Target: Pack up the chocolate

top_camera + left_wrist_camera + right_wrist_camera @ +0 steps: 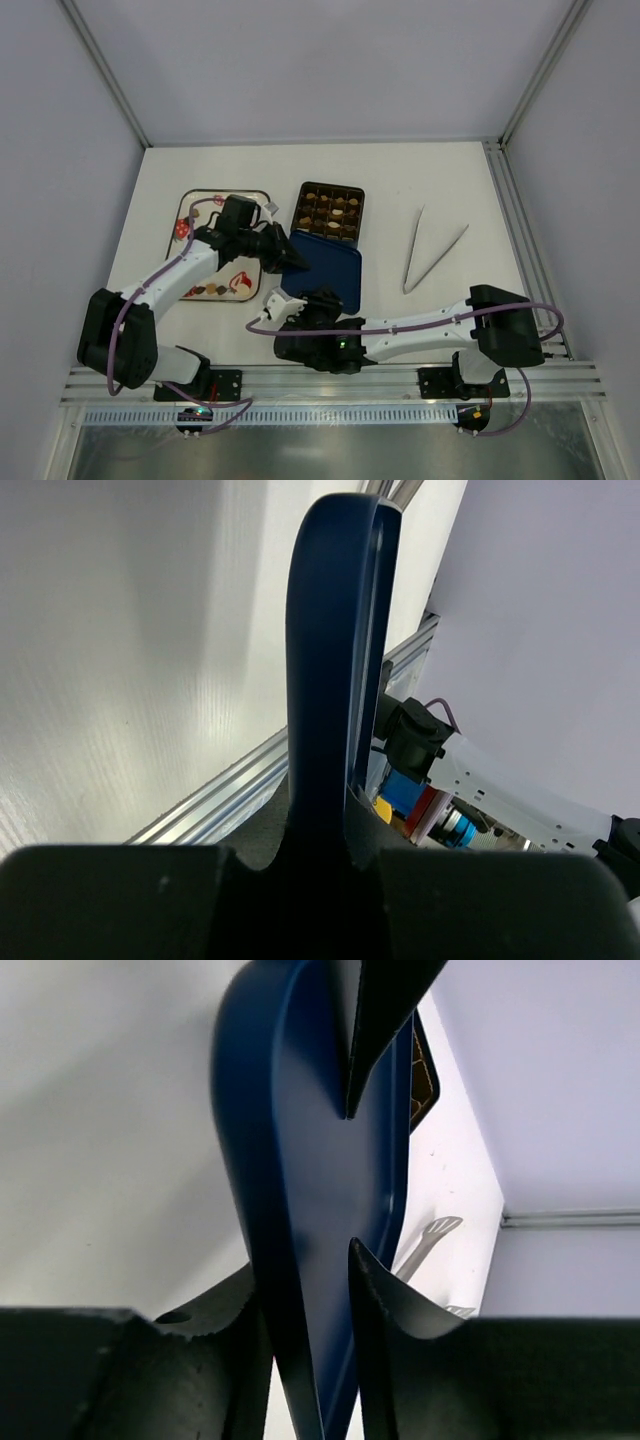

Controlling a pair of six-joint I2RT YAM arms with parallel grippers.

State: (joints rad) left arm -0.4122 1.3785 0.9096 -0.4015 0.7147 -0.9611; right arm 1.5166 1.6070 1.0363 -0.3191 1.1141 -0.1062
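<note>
The chocolate (331, 210) sits in the grid of the box (361, 215), with more pieces at the near edge of the tray (225, 192); all are too small to tell any long axis. Just beside the box, the left gripper (288, 252) is clenched on the left edge of the blue lid (330, 265). The right gripper (300, 300) is closing on its near-left corner.
</note>
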